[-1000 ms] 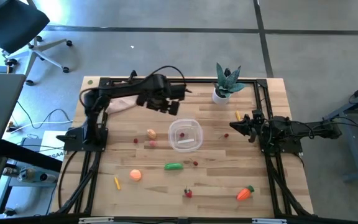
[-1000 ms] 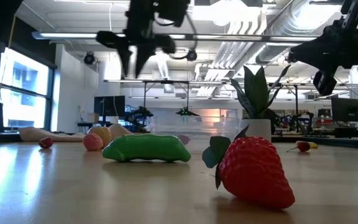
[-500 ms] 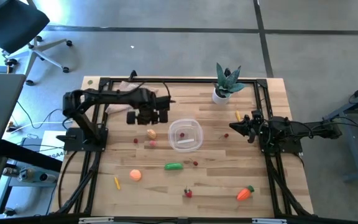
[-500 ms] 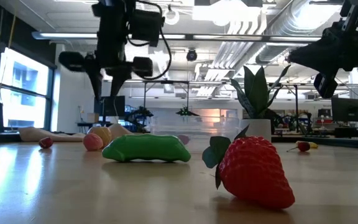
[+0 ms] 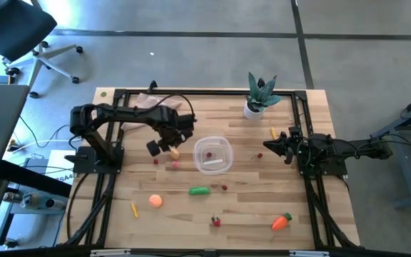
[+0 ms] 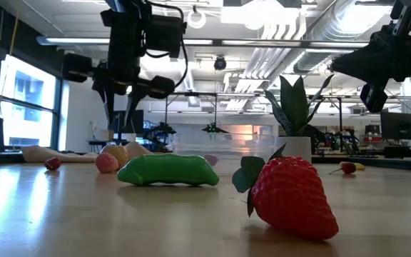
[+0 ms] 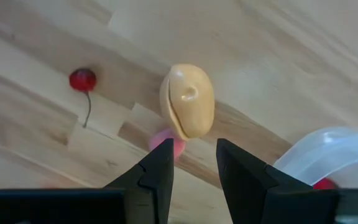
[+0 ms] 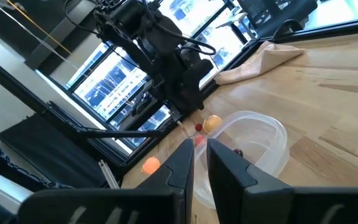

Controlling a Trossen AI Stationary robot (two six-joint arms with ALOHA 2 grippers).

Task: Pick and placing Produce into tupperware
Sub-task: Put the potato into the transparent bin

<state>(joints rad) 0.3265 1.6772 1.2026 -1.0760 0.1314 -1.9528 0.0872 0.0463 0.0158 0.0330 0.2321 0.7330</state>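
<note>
The left gripper (image 5: 168, 146) hovers above the tan produce piece (image 7: 187, 101), fingers narrowly apart and holding nothing. The tupperware (image 5: 213, 155) sits just beside that piece at mid-table. The right gripper (image 5: 268, 146) waits near the table's right edge, fingers narrowly parted, empty.

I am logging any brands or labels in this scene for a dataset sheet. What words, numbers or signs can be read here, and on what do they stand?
None can be read.
The tupperware, the tan produce piece, the strawberry and the plant pot show no lettering.
A pale sheet at the table's left edge bears dark marks, too small to read.
Screens in the room behind are blurred.
</note>
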